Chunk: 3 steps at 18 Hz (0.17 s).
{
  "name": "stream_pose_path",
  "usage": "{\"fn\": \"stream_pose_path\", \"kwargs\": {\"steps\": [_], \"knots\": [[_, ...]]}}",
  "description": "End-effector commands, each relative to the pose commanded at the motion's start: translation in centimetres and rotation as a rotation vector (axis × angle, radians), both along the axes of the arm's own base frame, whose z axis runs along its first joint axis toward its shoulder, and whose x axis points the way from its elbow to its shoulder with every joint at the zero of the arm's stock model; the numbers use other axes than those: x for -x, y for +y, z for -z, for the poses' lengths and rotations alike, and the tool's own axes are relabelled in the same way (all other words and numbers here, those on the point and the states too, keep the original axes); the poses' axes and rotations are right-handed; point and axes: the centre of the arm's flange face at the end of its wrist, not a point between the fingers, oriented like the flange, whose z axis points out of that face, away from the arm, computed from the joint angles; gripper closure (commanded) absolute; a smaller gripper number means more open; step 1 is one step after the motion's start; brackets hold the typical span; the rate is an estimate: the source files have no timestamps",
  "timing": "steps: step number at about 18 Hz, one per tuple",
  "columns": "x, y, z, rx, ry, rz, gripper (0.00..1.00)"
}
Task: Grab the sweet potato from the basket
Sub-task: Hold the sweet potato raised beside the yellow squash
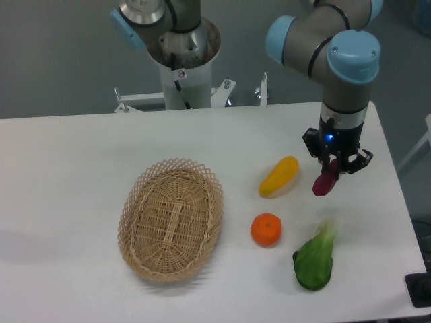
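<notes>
At our far left lies the basket (171,219), with nothing in it. At its 3 o'clock sit an orange (266,229) and a yellow fruit (279,176). Rightmost, our gripper (332,169) clamps the sweet potato (325,182), hanging at 12 o'clock above the bok choy (315,259).

Robotics lab or test cell, not a home kitchen. Industrial grey arm with light-blue joint caps (351,54) mounted on a white metal pedestal (183,64) at top centre, bolted bracket feet at its base. Plain white counter (81,175) fills most of the frame, grey floor behind. Only staged props on it: wicker basket (171,219) at lower left, yellow fruit (279,176), orange (266,229) and leafy green vegetable (314,258) at lower right. Black box (420,291) at bottom-right edge.
</notes>
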Motion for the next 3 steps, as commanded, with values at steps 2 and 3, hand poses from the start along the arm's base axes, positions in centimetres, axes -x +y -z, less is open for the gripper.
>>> {"fn": "stream_pose_path", "kwargs": {"steps": [2, 3], "knots": [[0.01, 0.02, -0.06, -0.001, -0.001, 0.0, 0.71], [-0.05, 0.0, -0.08, -0.001, -0.001, 0.0, 0.71]]}}
